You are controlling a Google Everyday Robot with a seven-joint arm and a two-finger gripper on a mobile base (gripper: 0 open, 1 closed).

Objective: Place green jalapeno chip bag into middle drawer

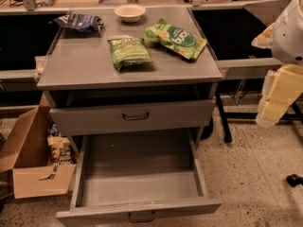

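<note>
My end effector, the pale yellowish block under the white arm casing at the right edge of the frame, hangs beside the desk and well apart from everything on it. I cannot tell whether it is spread or pressed together, but nothing appears to be carried in it. Nearest to it on the flat grey metal desk is a larger bright-green bag with a round white logo, which is not my target. Just left of that, near the middle of the top and towards its front edge, lies the green jalapeno chip bag, a small matte mid-green crinkled packet with pale lettering, flat and untouched. Further back, in the upper left of the frame, sit a dark blue crumpled bag and a small round white bowl. Below the top is a closed grey drawer front with a dark curved handle. Under it the middle drawer, a wide shallow grey metal tray, is pulled well out towards the bottom of the frame, with nothing in it. An open brown cardboard box stands on the floor at the lower left. I judge the task barely begun: the drawer is ready, but reaching, gripping, carrying and releasing the bag are all left.
</note>
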